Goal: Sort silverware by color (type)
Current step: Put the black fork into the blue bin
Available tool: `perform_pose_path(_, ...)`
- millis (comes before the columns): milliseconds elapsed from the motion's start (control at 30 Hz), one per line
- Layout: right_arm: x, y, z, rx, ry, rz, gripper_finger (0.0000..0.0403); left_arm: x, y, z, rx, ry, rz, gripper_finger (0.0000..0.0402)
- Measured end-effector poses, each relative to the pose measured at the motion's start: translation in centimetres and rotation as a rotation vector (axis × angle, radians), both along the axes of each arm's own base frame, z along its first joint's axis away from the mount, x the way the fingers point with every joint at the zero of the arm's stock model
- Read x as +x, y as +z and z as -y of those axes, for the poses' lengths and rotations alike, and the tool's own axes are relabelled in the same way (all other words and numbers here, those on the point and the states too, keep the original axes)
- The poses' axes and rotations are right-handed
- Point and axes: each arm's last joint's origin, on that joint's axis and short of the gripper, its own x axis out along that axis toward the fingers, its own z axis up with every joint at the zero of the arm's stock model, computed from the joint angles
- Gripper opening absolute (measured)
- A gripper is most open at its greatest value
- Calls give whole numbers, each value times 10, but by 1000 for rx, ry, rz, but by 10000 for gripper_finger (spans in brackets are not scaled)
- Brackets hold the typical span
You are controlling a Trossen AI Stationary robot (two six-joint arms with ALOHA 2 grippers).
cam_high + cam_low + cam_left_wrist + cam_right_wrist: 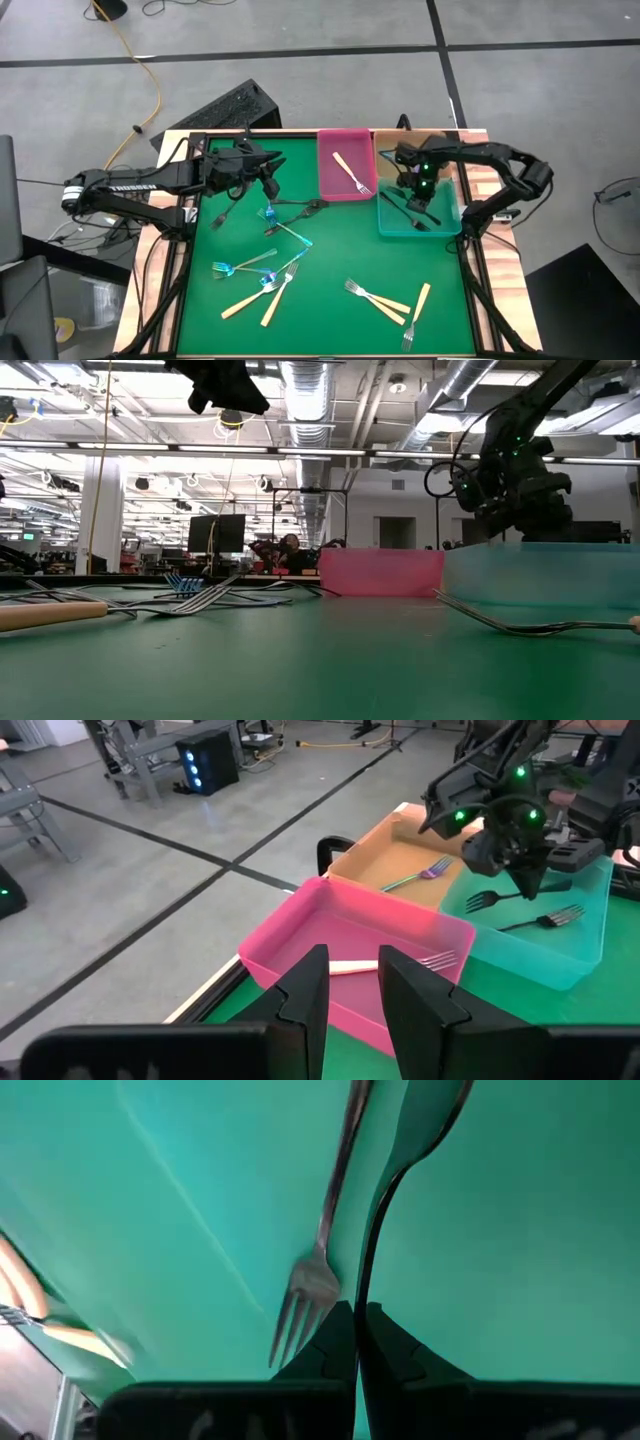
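Slim forks lie scattered on the green mat (330,250): iridescent blue ones (287,230), tan-handled ones (382,300) and dark ones (300,207). A tan-handled fork (385,964) lies in the pink bin (300,920). An iridescent one (415,876) lies in the orange bin (375,855). My right gripper (358,1330) is down inside the teal bin (455,220), shut on a dark fork (395,1170), beside another fork (318,1280) on the bin floor. My left gripper (352,995) hovers open and empty, high over the mat's far left part. My right gripper pinches the dark fork's slim stem (362,1285) between its two fingers, coming steeply from above. The stem runs out along the fingers and widens toward its free end (430,1110). Whether the fork touches the bin floor, I cannot tell.
The three bins stand together along the table's far edge, right of centre. A black computer tower stands on the floor beyond the table. The mat's middle and near left corner are bare of forks.
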Motion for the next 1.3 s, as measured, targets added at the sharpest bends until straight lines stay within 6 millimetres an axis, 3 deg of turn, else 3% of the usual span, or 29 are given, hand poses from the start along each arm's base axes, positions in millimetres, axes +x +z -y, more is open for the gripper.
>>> perform_pose_path(800, 5, -9, 4, -101, -68, 4, 22, 0, 0, 0, 8, 11, -3, 76)
perform_pose_path(1300, 13, -30, -2, -78, -31, -112, 22, -1, 0, -4, 12, 24, -7, 76)
